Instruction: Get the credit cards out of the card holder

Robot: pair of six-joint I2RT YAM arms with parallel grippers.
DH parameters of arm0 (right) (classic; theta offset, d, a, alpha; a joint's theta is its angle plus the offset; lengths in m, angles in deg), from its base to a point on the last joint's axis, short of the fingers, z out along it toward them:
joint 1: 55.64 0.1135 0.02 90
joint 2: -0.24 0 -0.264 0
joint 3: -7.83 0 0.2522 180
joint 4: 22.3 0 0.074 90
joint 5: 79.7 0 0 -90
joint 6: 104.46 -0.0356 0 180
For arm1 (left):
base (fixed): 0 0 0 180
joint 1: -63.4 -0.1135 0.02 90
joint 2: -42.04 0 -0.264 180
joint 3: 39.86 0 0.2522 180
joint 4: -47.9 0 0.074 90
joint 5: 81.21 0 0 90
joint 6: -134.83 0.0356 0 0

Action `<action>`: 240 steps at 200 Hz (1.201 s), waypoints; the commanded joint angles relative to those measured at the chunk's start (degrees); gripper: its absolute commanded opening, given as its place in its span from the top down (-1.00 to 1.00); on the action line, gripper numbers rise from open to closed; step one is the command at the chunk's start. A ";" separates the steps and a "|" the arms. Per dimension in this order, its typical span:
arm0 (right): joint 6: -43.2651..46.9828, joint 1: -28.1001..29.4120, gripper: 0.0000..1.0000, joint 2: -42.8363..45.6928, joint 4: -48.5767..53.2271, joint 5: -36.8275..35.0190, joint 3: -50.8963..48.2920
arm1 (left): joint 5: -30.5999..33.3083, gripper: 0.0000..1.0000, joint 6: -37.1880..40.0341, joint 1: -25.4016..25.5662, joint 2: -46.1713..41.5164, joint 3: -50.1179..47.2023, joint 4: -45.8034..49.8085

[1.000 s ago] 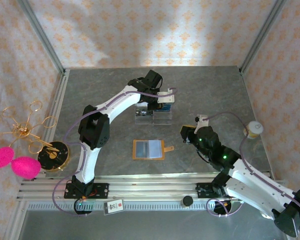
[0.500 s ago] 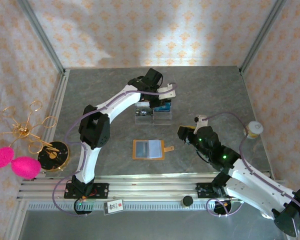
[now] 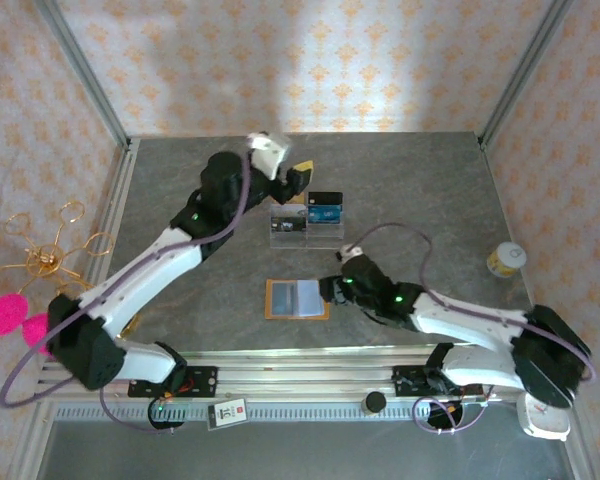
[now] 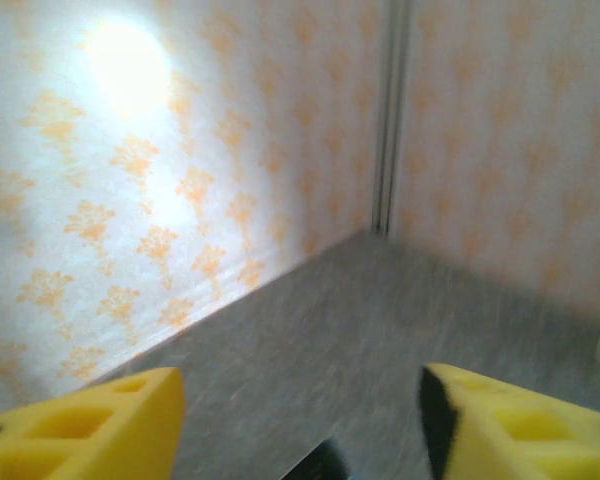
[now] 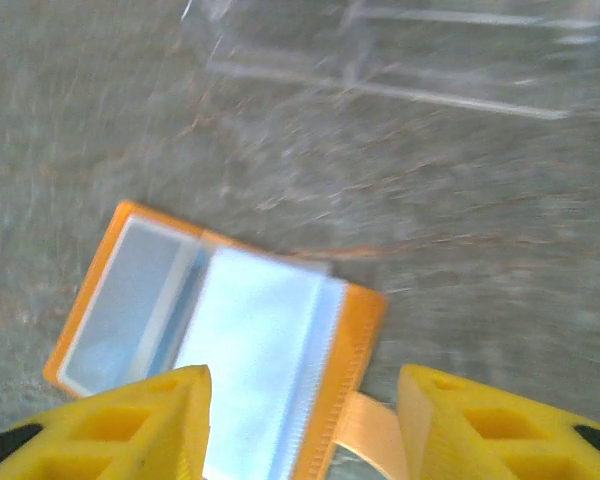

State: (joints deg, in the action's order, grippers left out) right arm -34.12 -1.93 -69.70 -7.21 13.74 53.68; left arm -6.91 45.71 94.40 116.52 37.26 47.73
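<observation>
Top external view: card holder (image 3: pixel 298 298) lies open on the bench (image 3: pixel 430 190); right tool (image 3: pixel 330 289) hovers at its strap edge, fingers apart, empty; left tool (image 3: pixel 296 181), well beyond it, spread wide and empty.

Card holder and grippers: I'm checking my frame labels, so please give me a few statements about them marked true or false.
The card holder lies open on the table. True.
The left gripper is clamped on a card. False: its jaws stand apart with nothing between them.
The right gripper is at the card holder's strap side, jaws apart. True.
A dark blue card sits in the acrylic stand. True.
The card holder stands in the acrylic stand. False: it lies flat on the table, apart from the stand, nearer the arm bases.
</observation>
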 commanded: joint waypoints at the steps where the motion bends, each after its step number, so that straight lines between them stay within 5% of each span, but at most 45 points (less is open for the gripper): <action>1: 4.84 4.22 -0.03 -8.58 -2.47 -5.21 6.61 | 4.04 -0.56 -21.20 -0.68 -4.00 -11.49 -11.51; 16: 6.39 6.27 -0.03 -14.62 -2.52 -6.89 9.56 | 3.81 -0.98 -27.12 -0.75 -9.02 -19.36 -14.72; 59: 9.70 10.12 0.00 -25.69 -2.74 -10.83 16.71 | 5.58 -0.99 -39.15 -0.77 -22.42 -33.61 -16.33; 132: 9.39 13.17 0.03 -34.61 0.90 -15.42 21.67 | 0.81 -0.99 -39.14 -1.29 -36.19 -38.39 -10.23; 160: 7.83 13.22 0.15 -37.13 3.56 -15.51 22.18 | 1.59 -0.90 -38.41 -1.25 -37.32 -37.76 -6.11; 199: 5.34 13.51 0.64 -35.80 2.15 -12.70 19.18 | 0.85 -0.70 -38.00 -1.28 -36.27 -37.02 -1.33; 240: 5.15 13.45 0.99 -31.97 -3.77 -11.60 16.75 | 0.47 -0.27 -40.63 -1.25 -34.82 -39.14 1.19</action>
State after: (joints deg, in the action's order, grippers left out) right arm -28.38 11.45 -103.42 -11.96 0.71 73.86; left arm -5.47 6.46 93.61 80.82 -0.45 45.65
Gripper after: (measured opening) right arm 0.048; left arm 0.697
